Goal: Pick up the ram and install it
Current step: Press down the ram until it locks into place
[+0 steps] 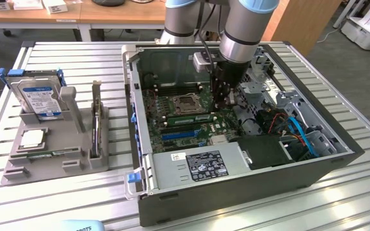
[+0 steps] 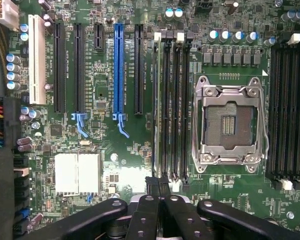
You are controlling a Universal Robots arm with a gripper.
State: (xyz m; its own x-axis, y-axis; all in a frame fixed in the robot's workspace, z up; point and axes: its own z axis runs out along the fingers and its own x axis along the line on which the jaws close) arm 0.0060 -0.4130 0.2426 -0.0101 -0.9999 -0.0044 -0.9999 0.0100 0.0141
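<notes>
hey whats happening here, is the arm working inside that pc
Yes. The robot arm has its gripper inside the open computer case, shut, right above the motherboard beside the empty processor socket. A green ram stick sits in a memory slot next to that socket, close to the gripper. On the grey parts holder outside the case stands a hard drive.

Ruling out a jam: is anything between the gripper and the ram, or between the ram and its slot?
Nothing visible. The ram already stands in a slot beside the empty processor socket, the shut gripper at its end; no cable or card crosses there.
</notes>
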